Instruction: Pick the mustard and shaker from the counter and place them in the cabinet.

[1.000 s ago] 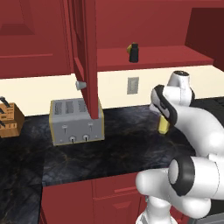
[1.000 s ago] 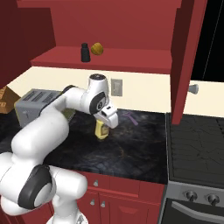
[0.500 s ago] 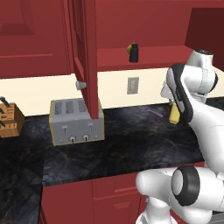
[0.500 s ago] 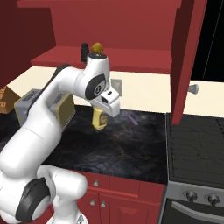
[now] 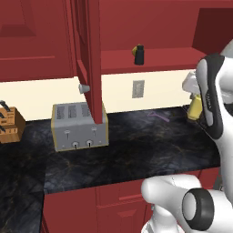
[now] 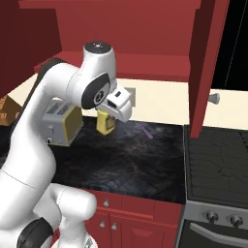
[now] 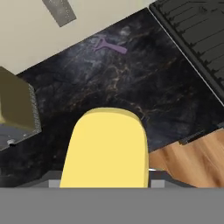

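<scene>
The mustard [image 6: 106, 122], a squat yellow bottle, hangs above the black marbled counter [image 6: 140, 160] with my gripper [image 6: 109, 115] shut on it from above. In the left base view the mustard [image 5: 195, 107] sits at the far right beside my arm, below my gripper [image 5: 195, 97]. In the hand view the mustard [image 7: 105, 151] looms large over the counter [image 7: 131, 87], hiding my fingertips. The shaker [image 5: 138, 55], small and dark, stands upright on the red shelf of the cabinet [image 5: 154, 58], above and to the left of the bottle.
A tall red cabinet door [image 5: 93, 59] with a grey knob [image 5: 83, 88] hangs open over the toaster [image 5: 79, 126]. Another open door [image 6: 203, 68] stands by the stove [image 6: 218, 164]. A small purple object [image 5: 159, 116] lies on the counter. A knife block [image 5: 9, 124] is far left.
The arm has swung upward, carrying the mustard higher above the counter and away from the wall. The shaker has stayed on the shelf.
</scene>
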Controlling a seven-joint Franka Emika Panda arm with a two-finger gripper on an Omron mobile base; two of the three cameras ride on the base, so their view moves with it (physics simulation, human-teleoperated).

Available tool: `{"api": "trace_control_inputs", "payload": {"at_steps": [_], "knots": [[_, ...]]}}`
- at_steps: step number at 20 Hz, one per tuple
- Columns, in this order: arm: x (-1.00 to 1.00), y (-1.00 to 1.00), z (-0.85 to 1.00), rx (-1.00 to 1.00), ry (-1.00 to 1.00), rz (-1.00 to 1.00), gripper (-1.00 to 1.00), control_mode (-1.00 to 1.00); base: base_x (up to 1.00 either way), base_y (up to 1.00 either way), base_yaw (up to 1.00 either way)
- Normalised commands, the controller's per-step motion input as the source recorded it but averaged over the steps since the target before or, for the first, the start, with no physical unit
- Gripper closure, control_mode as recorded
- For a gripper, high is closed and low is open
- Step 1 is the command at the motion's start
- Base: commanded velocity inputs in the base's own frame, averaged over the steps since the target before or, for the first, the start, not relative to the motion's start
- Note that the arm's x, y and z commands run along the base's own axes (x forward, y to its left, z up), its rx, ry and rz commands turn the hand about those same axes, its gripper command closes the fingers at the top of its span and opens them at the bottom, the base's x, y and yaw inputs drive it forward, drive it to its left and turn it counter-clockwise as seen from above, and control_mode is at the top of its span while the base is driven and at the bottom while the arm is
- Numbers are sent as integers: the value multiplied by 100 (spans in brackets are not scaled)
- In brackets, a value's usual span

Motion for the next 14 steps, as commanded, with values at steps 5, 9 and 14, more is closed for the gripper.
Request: {"api": "trace_control_inputs", "payload": {"at_steps": [5, 9, 14], "knots": [[-44, 1, 56, -3, -27, 3, 100, -100, 0, 0, 0], [-21, 1, 51, 0, -15, 3, 100, -100, 0, 0, 0], [-23, 1, 44, -2, -18, 1, 100, -100, 0, 0, 0]]}}
